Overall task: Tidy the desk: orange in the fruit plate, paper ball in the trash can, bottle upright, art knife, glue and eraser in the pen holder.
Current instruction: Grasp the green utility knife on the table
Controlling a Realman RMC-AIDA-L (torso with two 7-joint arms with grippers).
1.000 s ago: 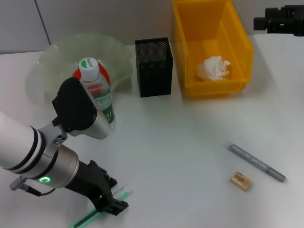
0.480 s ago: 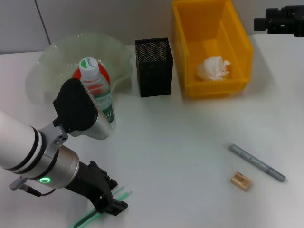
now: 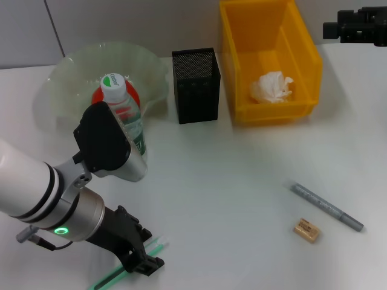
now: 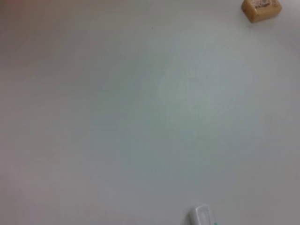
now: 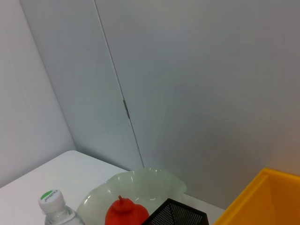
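Bottle (image 3: pixel 125 118) stands upright w/ white cap on, just behind your left arm's wrist housing and in front of the fruit plate (image 3: pixel 66 72). Left gripper (image 3: pixel 144 261) sits low at the near table edge, right over the green art knife (image 3: pixel 154 247); its tips are at the knife but you can't tell from head view if jaws are closed on it or just around it. Left wrist cam gives you only bare table (image 4: pixel 140 117), plus eraser (image 4: pixel 261 9) far off and a small white tip at frame edge. Orange (image 3: pixel 101 95) is already in the plate, behind the bottle. Pen holder (image 3: pixel 196 84) is beyond the gripper and to its right, empty-looking from here; yellow trash can (image 3: pixel 302 60) further right w/ paper ball (image 3: pixel 272 86) inside. Glue (image 3: pixel 326 207), grey stick, lies well right of the left gripper, eraser (image 3: pixel 306 230) just beside it. Right gripper (image 3: pixel 329 29) is parked high at far right, past the can; fingers' gap not readable.
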